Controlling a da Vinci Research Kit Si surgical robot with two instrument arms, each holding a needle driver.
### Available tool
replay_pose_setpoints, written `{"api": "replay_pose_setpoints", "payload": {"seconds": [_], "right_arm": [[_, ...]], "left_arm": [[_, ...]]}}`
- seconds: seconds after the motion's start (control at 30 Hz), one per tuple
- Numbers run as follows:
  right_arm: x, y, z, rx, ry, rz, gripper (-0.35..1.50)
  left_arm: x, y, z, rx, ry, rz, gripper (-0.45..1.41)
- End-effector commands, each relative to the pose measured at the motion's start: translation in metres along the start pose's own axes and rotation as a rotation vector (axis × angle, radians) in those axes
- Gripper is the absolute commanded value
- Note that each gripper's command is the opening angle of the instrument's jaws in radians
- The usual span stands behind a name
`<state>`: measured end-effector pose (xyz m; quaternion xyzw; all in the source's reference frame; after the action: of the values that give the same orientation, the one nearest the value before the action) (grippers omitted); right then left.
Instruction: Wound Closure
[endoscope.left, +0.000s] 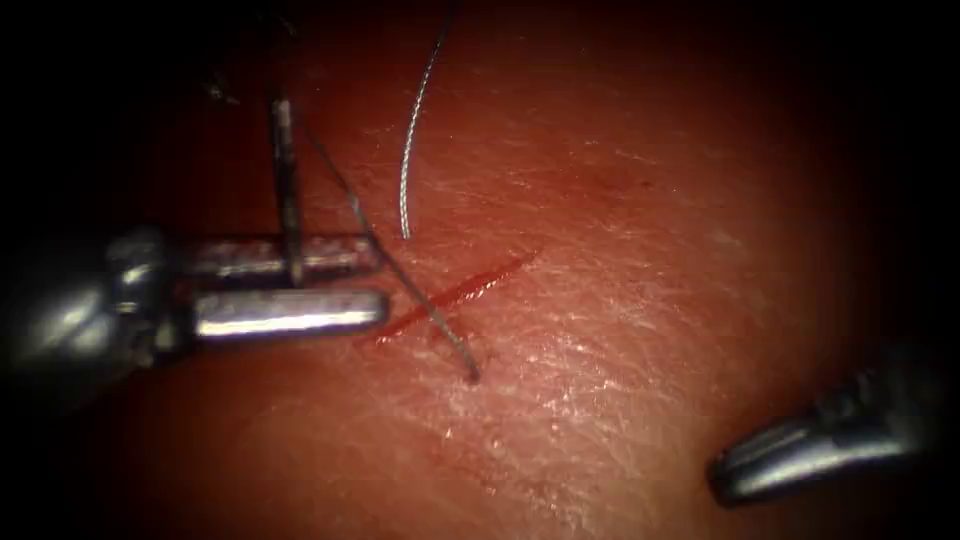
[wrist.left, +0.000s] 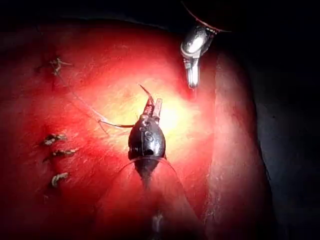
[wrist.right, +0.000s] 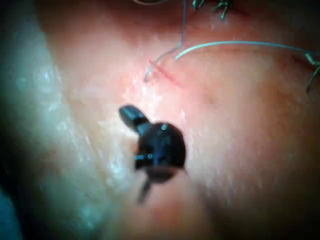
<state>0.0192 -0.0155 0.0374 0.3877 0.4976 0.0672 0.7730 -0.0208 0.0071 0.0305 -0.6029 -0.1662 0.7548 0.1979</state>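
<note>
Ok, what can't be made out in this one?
1. Left tool: whether it grips the dark thread crossing it in the endoscope view; the overlap hides the contact.
2. Pale curved strand: needle or thread, too thin to tell; its upper end fades into darkness.
3. Right tool: the right wrist view blurs its tip.
</note>
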Motion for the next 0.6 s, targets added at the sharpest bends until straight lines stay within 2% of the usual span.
{"api": "replay_pose_setpoints", "payload": {"seconds": [0.03,0.07,0.13,0.2,0.33,0.6], "right_arm": [[0.0006,0.0009,0.0015,-0.036,0.031,-0.004,-0.35],[0.0008,0.0014,0.0019,-0.063,0.043,-0.002,-0.35],[0.0009,0.0025,0.0026,-0.139,0.063,0.004,0.39],[0.0007,0.0033,0.0032,-0.214,0.078,0.015,0.89],[0.0001,0.0047,0.0046,-0.268,0.085,0.040,1.13],[-0.0018,0.0076,0.0084,-0.268,0.085,0.050,1.18]], "left_arm": [[-0.0007,0.0002,0.0004,-0.014,0.000,-0.001,-0.45],[-0.0006,0.0001,0.0001,-0.016,0.003,0.000,-0.45],[-0.0004,0.0001,-0.0006,-0.010,0.014,-0.001,-0.45],[-0.0002,0.0001,-0.0012,-0.009,0.019,-0.003,-0.45],[-0.0002,0.0001,-0.0018,-0.011,0.028,-0.003,-0.45],[0.0001,0.0004,-0.0022,-0.012,0.040,-0.004,-0.45]]}}
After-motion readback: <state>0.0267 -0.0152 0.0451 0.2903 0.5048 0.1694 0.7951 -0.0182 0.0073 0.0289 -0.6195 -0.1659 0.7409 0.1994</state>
